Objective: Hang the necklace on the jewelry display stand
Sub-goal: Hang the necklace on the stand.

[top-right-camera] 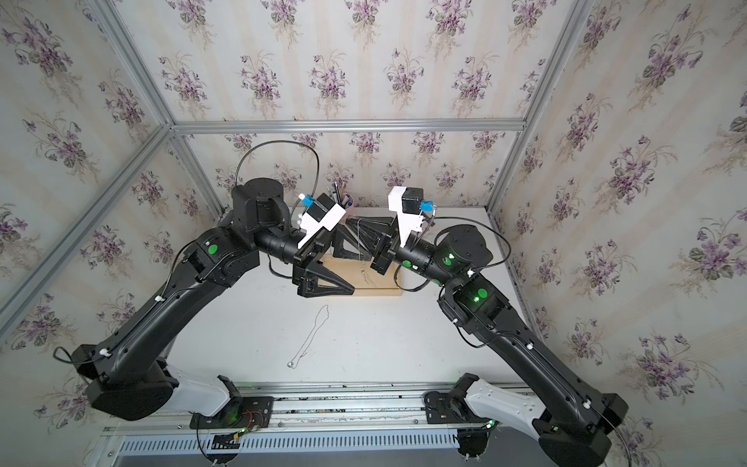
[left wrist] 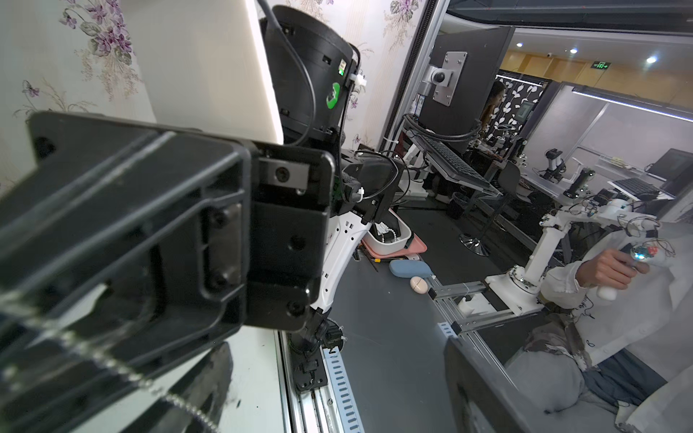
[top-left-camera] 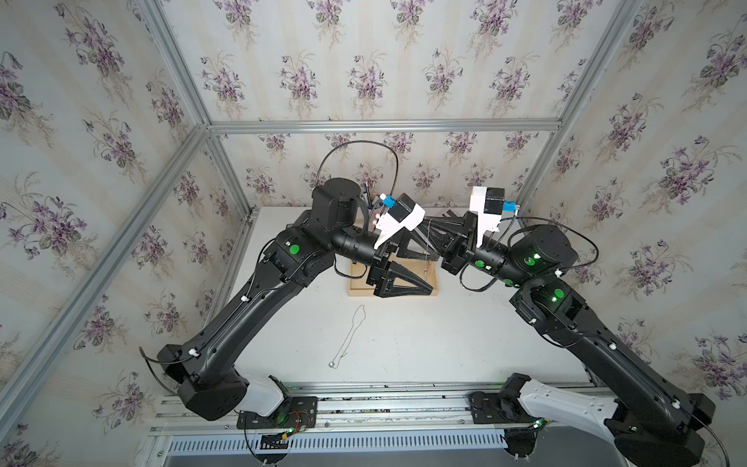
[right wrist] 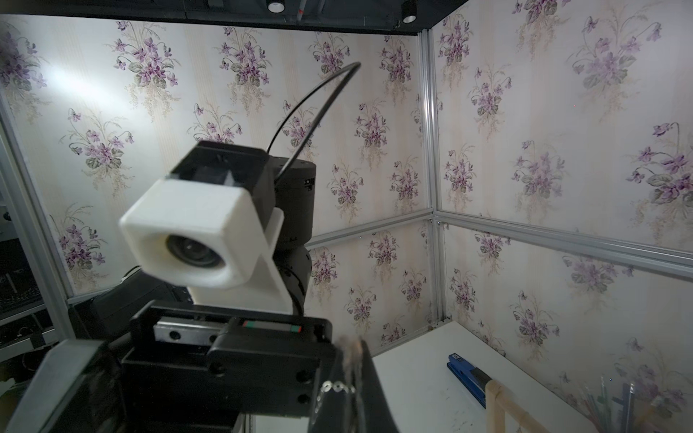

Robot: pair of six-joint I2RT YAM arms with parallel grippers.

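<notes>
The necklace (top-left-camera: 427,258), pinched in the closed right gripper (top-left-camera: 422,227), is hung straight down across the wide-open left gripper (top-left-camera: 434,275), above the stand (top-left-camera: 355,285) toward the far edge of the table (top-left-camera: 444,343).

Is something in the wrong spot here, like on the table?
Yes. A thin silver necklace lies stretched out on the white table in front of the jewelry display stand, not hung up. A second necklace dangles from the shut right pincer above the stand.
</notes>
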